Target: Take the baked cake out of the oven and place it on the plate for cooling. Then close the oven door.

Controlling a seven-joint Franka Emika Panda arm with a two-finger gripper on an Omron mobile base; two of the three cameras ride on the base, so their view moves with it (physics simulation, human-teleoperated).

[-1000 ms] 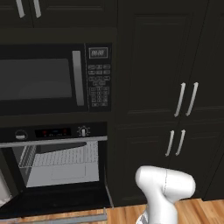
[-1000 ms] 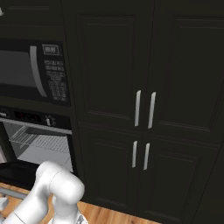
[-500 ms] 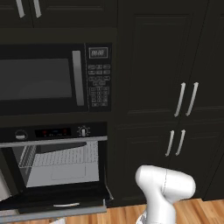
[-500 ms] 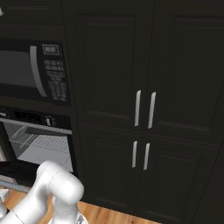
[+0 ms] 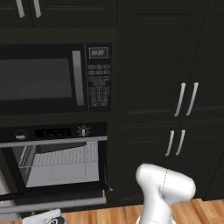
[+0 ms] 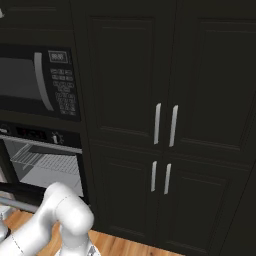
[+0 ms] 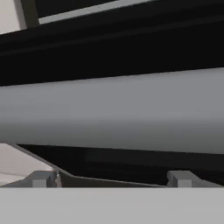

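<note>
The oven (image 5: 57,157) (image 6: 45,165) is a black wall unit with a red display and knobs, and a silver wire rack (image 5: 65,155) shows in its open cavity. The oven door (image 5: 52,192) (image 6: 15,190) hangs part-way down, tilted, with its silver bar handle (image 5: 52,204) (image 7: 112,113) along the free edge. My gripper (image 7: 111,178) is open right below that bar, one fingertip (image 7: 41,178) at each side of the hand view and nothing between them. My white hand (image 5: 43,216) sits just under the door's edge. The baked cake and the plate are out of view.
A black microwave (image 5: 52,78) (image 6: 35,80) sits above the oven. Tall dark cabinets with silver handles (image 5: 186,98) (image 6: 165,125) fill the right. Wooden floor (image 5: 118,214) runs below. My arm's white elbow (image 5: 166,183) (image 6: 67,212) stands in front of the cabinets.
The oven door has swung upward from lying low, and its silver handle now sits higher. My hand has risen with it, staying under the door's edge.
</note>
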